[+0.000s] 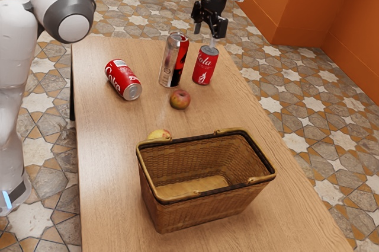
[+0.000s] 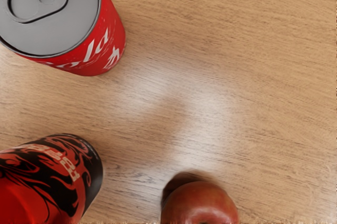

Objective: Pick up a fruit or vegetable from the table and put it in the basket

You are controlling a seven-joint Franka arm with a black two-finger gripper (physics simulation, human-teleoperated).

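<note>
At the exterior view's left, a red can (image 1: 123, 80) lies on its side. Next, a yellow fruit (image 1: 157, 134) sits just beside the basket (image 1: 195, 210), partly hidden by its rim; a tall can (image 1: 173, 60) stands near a reddish apple (image 1: 180, 99) on the table (image 1: 106, 175). Rightward, the gripper (image 1: 205, 36) hangs above an upright cola can (image 1: 205, 67), fingers parted, grasping nothing.

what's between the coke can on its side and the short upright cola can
The tall silver, red and black can stands between them, as the exterior view shows.
</note>
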